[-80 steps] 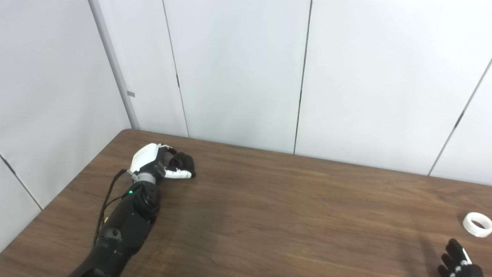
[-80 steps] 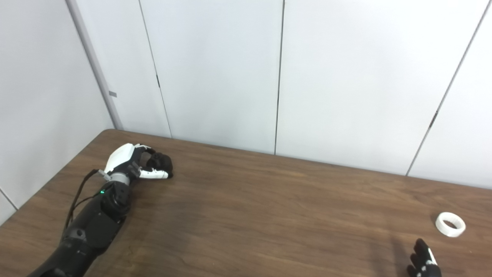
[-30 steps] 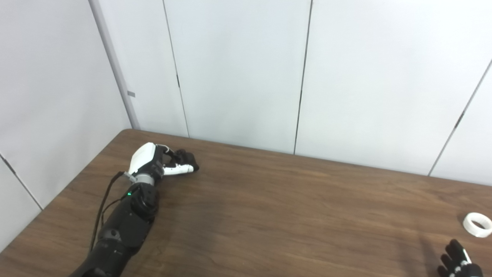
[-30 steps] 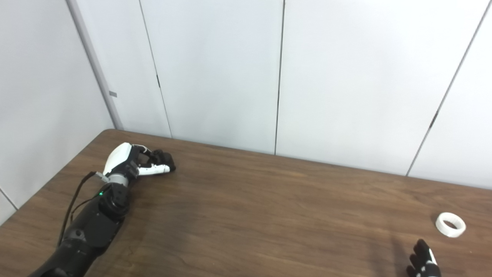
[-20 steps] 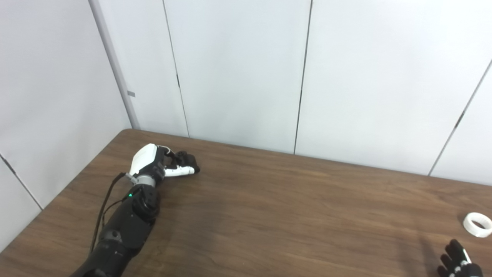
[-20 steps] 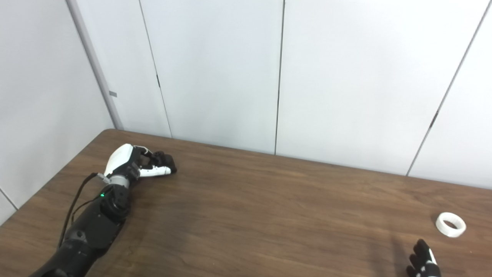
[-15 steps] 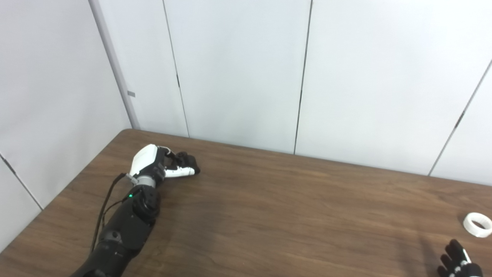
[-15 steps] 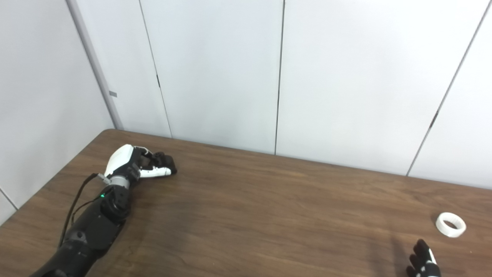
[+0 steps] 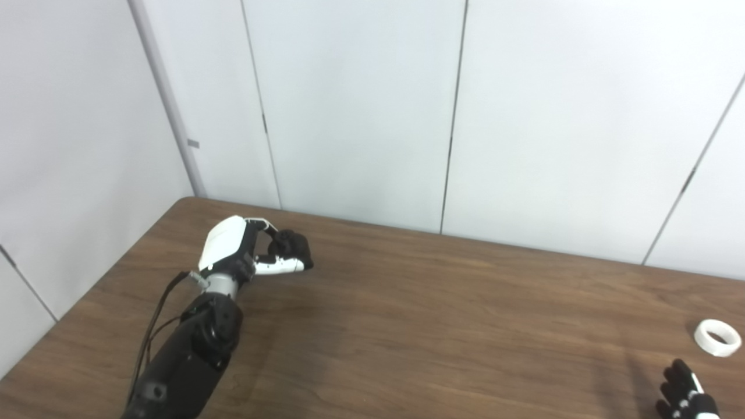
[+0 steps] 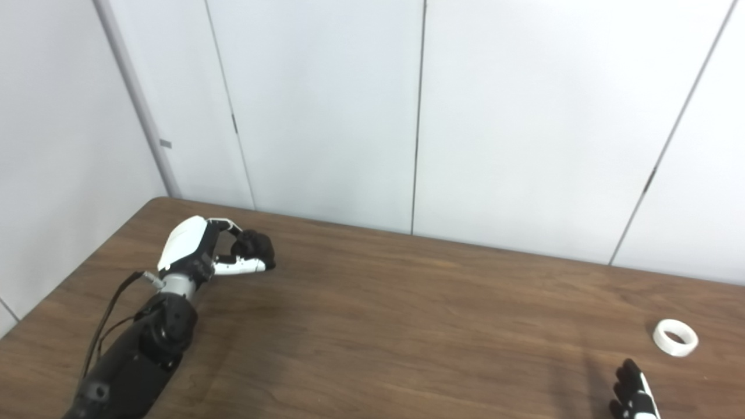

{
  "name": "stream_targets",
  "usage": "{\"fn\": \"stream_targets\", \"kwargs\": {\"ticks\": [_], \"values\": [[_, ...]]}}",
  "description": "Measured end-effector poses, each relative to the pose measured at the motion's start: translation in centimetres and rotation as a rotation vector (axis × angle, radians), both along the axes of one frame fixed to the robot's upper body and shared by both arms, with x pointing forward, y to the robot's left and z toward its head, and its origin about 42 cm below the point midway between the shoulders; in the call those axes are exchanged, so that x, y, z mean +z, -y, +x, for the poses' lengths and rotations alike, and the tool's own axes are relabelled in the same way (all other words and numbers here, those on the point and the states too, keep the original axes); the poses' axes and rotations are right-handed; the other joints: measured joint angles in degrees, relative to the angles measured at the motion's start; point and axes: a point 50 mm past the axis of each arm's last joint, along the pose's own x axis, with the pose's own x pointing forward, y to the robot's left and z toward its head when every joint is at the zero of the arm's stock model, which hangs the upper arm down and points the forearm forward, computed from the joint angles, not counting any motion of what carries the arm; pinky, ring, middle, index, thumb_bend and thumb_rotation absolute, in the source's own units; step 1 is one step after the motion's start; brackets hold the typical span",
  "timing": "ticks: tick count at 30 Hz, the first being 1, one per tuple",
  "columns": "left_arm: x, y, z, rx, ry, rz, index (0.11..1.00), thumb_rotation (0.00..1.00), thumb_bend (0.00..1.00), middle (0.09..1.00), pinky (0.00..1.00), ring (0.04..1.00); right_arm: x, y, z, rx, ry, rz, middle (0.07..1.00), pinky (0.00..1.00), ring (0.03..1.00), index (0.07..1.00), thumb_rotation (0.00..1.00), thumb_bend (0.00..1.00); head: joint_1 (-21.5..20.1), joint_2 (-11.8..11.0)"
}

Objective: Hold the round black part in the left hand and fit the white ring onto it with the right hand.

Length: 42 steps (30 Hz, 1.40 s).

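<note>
On the far left of the brown table, my left hand is shut on the round black part. Its fingers curl over the part from above and the white thumb lies underneath; most of the part shows between the fingertips and thumb. The white ring lies flat on the table at the far right, untouched. Just short of the ring, my right hand shows only its fingers at the bottom right edge. They are spread apart and hold nothing. The ring and that hand also show in the right eye view.
White wall panels stand close behind the table's back edge and along its left side. The rounded table corner lies just behind my left hand. A black cable runs along the left forearm.
My left hand has closed further on the black part and risen a little toward the right. The camera has shifted slightly. The ring and the right hand have not moved.
</note>
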Motion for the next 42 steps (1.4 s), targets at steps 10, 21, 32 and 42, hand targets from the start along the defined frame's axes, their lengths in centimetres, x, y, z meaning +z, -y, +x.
{"fn": "stream_targets", "kwargs": {"ticks": [10,21,32,42], "values": [[-0.2,5.2,-3.1,-0.147,0.013,0.041,0.484,0.06,0.52,0.8,1.0,0.914,-0.1,-0.2,0.1,0.003,0.007,-0.009,0.968,1.0,0.989,0.96,1.0,0.36,-3.1,1.7],[-0.3,10.5,-6.8,-0.3,0.044,0.062,0.484,0.06,0.52,0.81,1.0,0.919,-0.6,-0.2,0.4,0.0,0.033,-0.005,0.94,1.0,0.958,0.934,1.0,0.44,-7.7,4.1],[-1.5,14.8,-9.9,-0.446,0.048,0.062,0.483,0.06,0.52,0.798,1.0,0.908,-0.5,-1.4,1.0,-0.027,0.036,-0.022,0.907,0.97,0.925,0.897,1.0,0.56,-12.9,7.5],[-3.3,17.0,-12.2,-0.521,0.017,0.072,0.484,0.06,0.52,0.792,1.0,0.907,-0.1,-2.8,1.6,-0.039,0.017,-0.013,0.897,0.94,0.923,0.884,1.0,0.6,-15.8,10.1]]}}
